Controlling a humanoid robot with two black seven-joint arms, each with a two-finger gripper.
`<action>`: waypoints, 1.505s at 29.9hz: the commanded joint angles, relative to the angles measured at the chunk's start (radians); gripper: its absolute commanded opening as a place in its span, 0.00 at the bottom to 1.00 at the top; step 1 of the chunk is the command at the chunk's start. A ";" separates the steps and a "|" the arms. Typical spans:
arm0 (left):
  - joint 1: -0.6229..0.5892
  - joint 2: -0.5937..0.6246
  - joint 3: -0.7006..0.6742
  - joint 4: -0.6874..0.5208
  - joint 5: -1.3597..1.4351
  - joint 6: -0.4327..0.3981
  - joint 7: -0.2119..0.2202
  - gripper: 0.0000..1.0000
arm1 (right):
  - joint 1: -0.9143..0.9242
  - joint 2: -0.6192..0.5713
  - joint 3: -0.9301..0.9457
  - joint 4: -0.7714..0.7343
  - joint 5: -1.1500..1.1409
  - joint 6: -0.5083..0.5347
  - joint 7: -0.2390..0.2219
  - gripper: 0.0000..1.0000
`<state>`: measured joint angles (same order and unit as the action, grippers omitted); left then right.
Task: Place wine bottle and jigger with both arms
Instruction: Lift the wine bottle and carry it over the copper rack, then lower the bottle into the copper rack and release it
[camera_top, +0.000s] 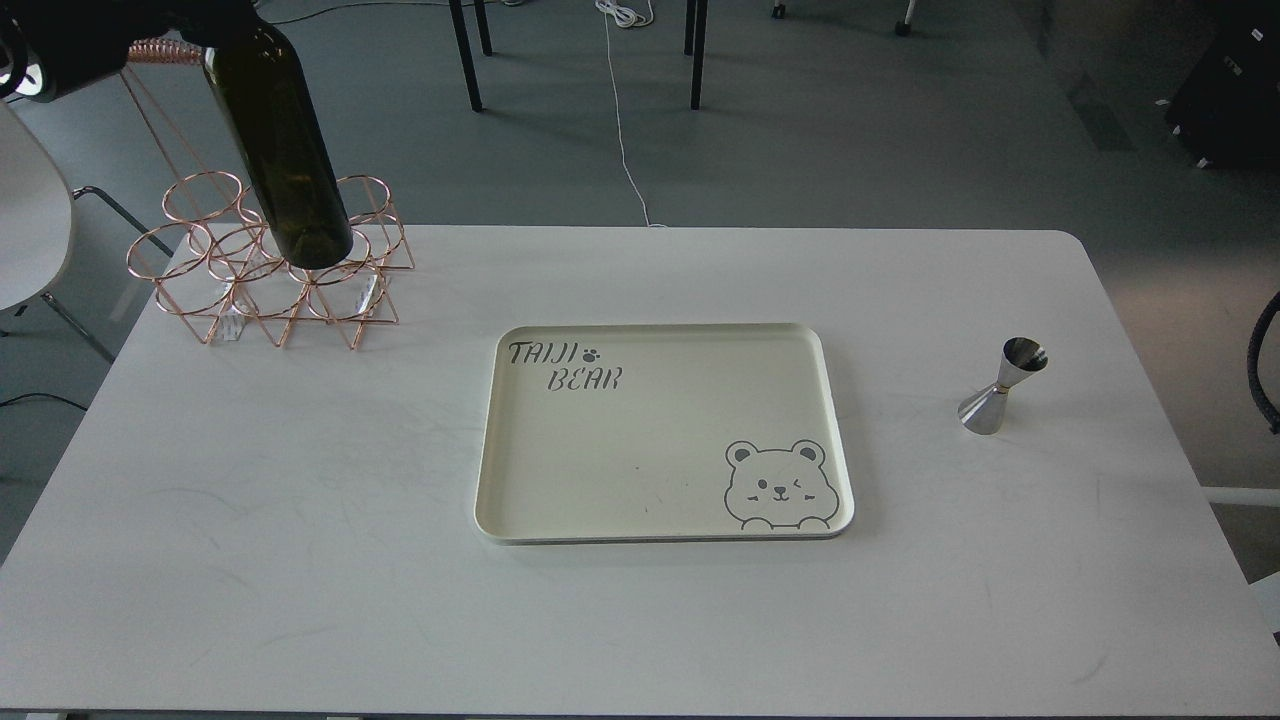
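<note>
Left gripper (150, 30) is carrying the wine bottle (285, 150) over the copper rack (270, 270), far left; its finger spread can't be told.
Nothing placed yet: jigger (1003, 386) is standing untouched right of the bare tray (660, 335); right gripper unseen.

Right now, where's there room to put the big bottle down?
The cream tray is bare inside. The white table is open in front of it and between it and the jigger. The back-left corner is crowded: the copper rack sits under the wine bottle.
</note>
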<state>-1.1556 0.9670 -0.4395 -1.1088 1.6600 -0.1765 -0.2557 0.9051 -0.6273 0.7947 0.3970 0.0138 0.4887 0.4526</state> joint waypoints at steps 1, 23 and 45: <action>-0.006 -0.014 0.001 0.026 -0.002 0.000 0.003 0.12 | -0.002 -0.005 0.000 0.000 0.000 0.000 0.000 0.98; 0.011 -0.047 0.004 0.029 0.003 0.002 0.009 0.12 | -0.002 -0.002 -0.005 0.002 0.000 0.000 0.000 0.98; 0.014 -0.037 0.004 0.029 0.007 0.002 0.010 0.12 | 0.005 -0.003 -0.005 0.006 0.000 0.000 0.000 0.98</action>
<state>-1.1445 0.9304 -0.4367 -1.0799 1.6674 -0.1733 -0.2439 0.9085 -0.6306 0.7910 0.4035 0.0138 0.4887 0.4526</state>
